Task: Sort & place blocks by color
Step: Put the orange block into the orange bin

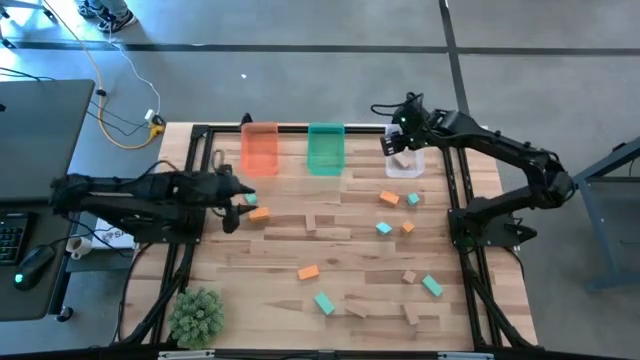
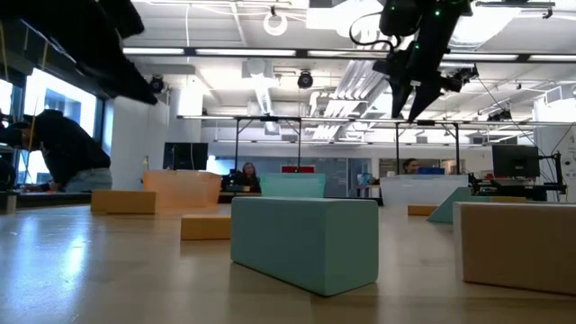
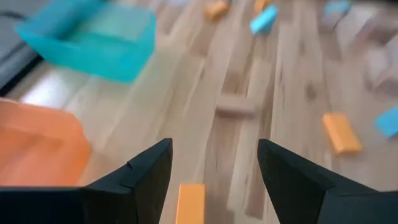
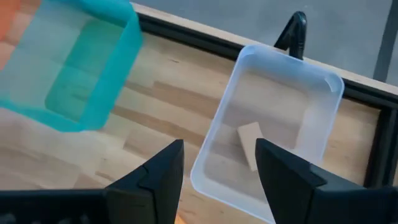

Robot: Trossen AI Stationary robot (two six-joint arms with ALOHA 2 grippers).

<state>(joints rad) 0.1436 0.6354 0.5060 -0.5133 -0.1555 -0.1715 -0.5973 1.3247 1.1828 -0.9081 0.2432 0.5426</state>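
Note:
Small orange, teal and tan blocks lie scattered flat on the wooden table [image 1: 340, 255]. My left gripper [image 1: 238, 203] [image 3: 214, 146] is open, raised over the table's left part; one orange block [image 1: 258, 213] [image 3: 190, 202] lies below its fingers, untouched. My right gripper [image 1: 392, 143] [image 4: 219, 146] is open and empty, raised above the clear bin [image 1: 403, 160] [image 4: 273, 124] at the far edge. One tan block [image 4: 252, 144] lies flat on that bin's floor. In the low view the right gripper [image 2: 414, 90] hangs high, pointing down.
The orange bin [image 1: 260, 148] [image 3: 37, 149] and green bin [image 1: 325, 148] [image 4: 68, 62] stand left of the clear one along the far edge. A black frame rail [image 1: 300, 128] borders the table. A green plant [image 1: 196, 316] sits at the near left corner. A teal block [image 2: 306, 238] lies near the low camera.

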